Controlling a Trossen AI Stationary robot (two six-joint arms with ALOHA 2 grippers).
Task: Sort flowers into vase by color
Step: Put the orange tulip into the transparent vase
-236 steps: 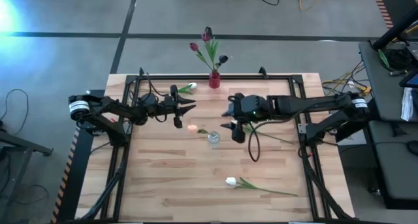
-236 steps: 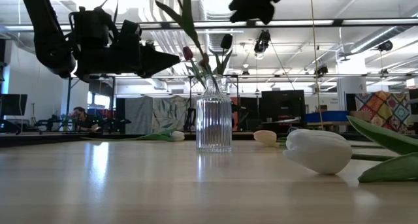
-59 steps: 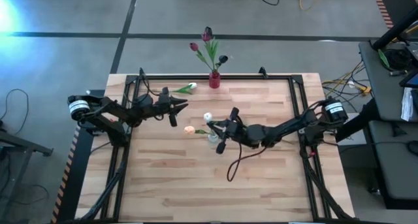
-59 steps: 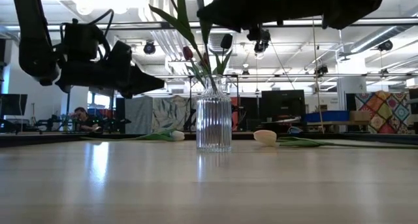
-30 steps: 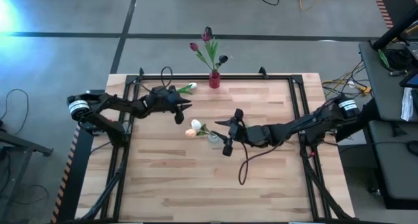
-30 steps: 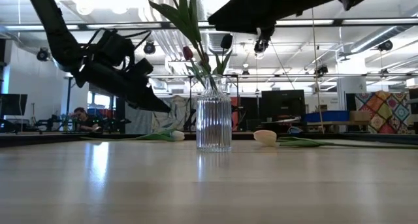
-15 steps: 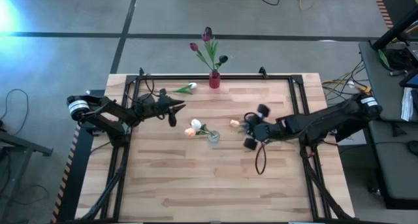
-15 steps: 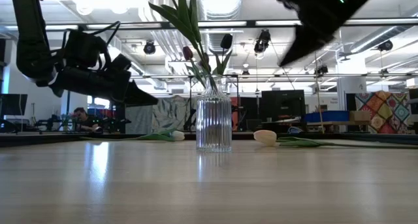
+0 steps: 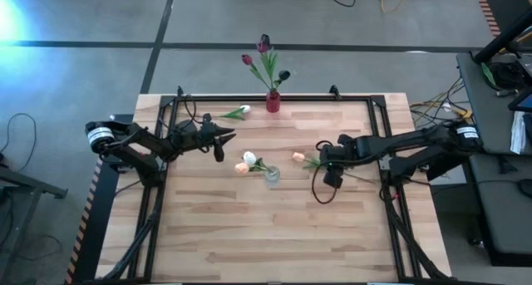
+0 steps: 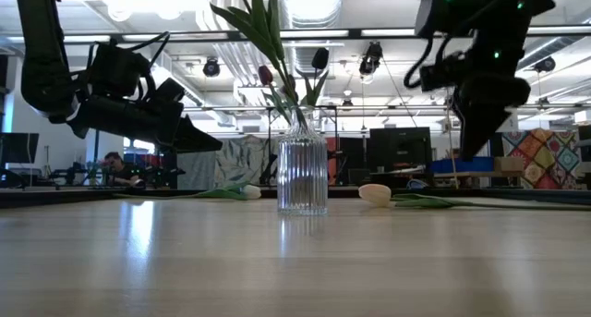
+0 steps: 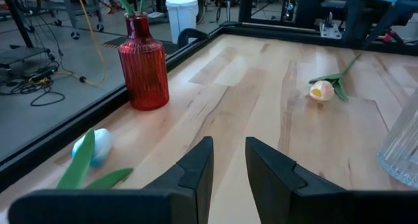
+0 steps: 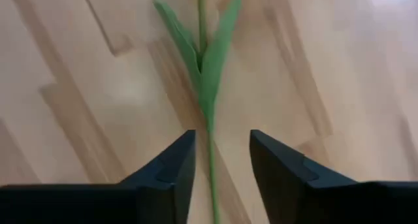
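A peach tulip (image 9: pixel 298 157) lies flat on the table, its stem and leaves (image 12: pixel 206 67) running toward the right edge. My right gripper (image 12: pixel 222 165) hangs over that stem, pointing down and open, one finger on either side and clear of it. A clear ribbed vase (image 9: pixel 272 176) at the table's middle holds a white and a peach tulip (image 9: pixel 246 162). A red vase (image 9: pixel 273 102) at the far edge holds maroon tulips (image 9: pixel 264 46). My left gripper (image 9: pixel 221 140) hovers nearly shut and empty left of the clear vase.
A white tulip (image 9: pixel 239 112) lies along the far edge, left of the red vase (image 11: pixel 144 70). A black frame (image 9: pixel 357 97) rims the table. Bare wood stretches across the near half (image 9: pixel 266 235).
My right gripper has swung away from the clear vase toward the table's right edge, sunk a lot and tipped from near level to pointing down over the lying peach tulip's stem. My left gripper has drawn back slightly toward the left edge, sunk and tipped slightly downward.
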